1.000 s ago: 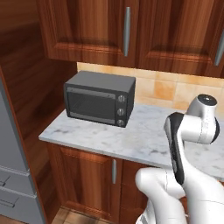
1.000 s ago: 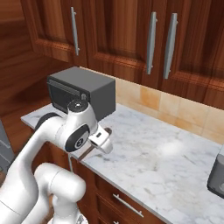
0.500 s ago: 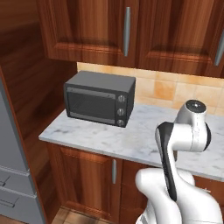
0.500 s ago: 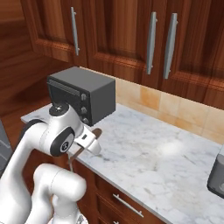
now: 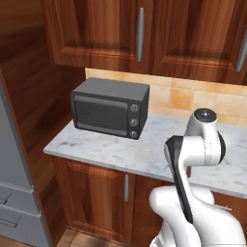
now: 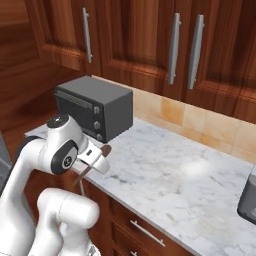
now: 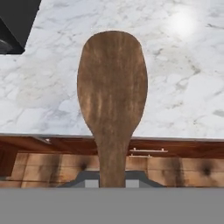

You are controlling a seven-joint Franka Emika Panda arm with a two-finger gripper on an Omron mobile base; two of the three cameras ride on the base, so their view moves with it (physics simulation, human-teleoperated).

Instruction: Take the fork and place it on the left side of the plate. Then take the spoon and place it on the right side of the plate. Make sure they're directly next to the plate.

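At the far left of the marble worktop (image 6: pixel 165 170) stood a dark toaster oven (image 6: pixel 95 107). Right of it, above the near edge, the fingers (image 6: pixel 95 162) were nearly closed on the handle of the spoon (image 7: pixel 112 96) — its brown bowl jutting out over the marble.

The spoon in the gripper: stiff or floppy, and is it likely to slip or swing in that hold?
The spoon looks wooden and juts straight out unsupported, so probably stiff and light. The gripper holds its handle partway along, nearer the bowl, so it might pivot if bumped. The matte grain suggests little slipperiness.
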